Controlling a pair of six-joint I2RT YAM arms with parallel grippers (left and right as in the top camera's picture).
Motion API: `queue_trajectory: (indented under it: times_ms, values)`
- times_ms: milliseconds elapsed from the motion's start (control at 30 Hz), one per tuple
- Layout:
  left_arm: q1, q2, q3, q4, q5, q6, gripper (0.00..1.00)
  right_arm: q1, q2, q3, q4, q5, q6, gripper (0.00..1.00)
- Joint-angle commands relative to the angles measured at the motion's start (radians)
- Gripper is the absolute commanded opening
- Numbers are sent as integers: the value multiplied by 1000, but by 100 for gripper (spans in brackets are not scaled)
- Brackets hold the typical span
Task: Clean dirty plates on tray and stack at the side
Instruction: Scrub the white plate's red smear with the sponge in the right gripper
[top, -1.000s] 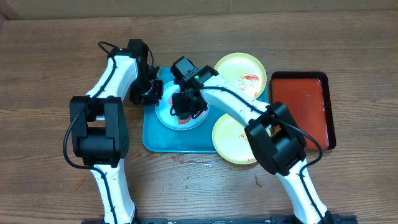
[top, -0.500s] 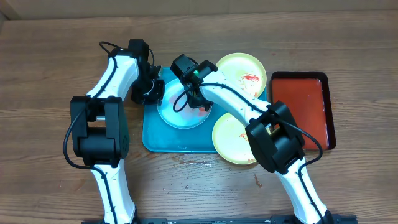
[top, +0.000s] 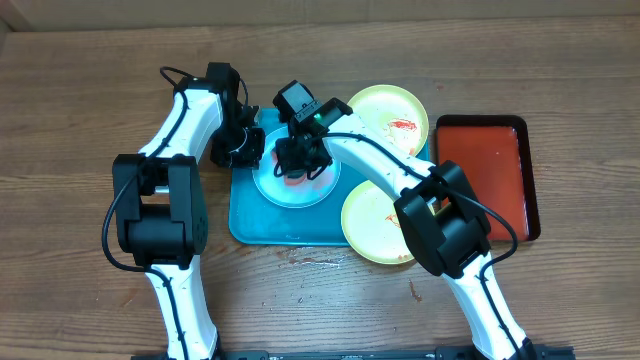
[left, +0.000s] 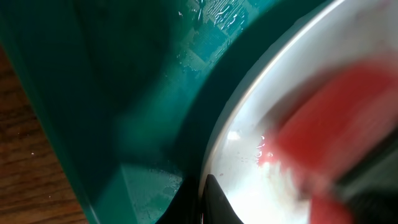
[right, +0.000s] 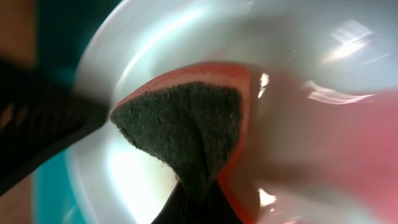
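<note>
A light blue-white plate (top: 292, 190) lies on the teal tray (top: 250, 225). My left gripper (top: 250, 148) is shut on the plate's left rim (left: 214, 149), one finger over and one under it. My right gripper (top: 298, 160) is shut on a red sponge with a dark scouring face (right: 186, 124) and presses it onto the plate's middle. Two pale yellow-green plates with red smears sit at the tray's right: one at the back (top: 390, 118), one at the front (top: 372, 225).
A narrow red tray with a dark rim (top: 485, 175) lies on the wooden table to the right. Wet smears lie on the table in front of the teal tray (top: 320, 260). The teal tray's bottom is wet (left: 155, 93).
My right gripper has swept the sponge over the plate, first right and back, then left again. The left gripper has stayed on the rim.
</note>
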Motion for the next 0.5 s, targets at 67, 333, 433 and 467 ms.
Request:
queue_trajectory:
  times_ms: [67, 333, 433, 467]
  values:
    - [-7, 9, 9, -2, -5, 15, 4, 3, 14, -7, -91, -139, -62, 4]
    - [-7, 9, 9, -2, -5, 15, 4, -33, 14, -5, -233, 415, 45, 4]
    - [-7, 9, 9, -2, -5, 16, 4, -36, 14, -6, -200, 546, 54, 4]
    - [-7, 9, 9, -2, -5, 16, 4, -36, 14, -5, -182, 564, 54, 4]
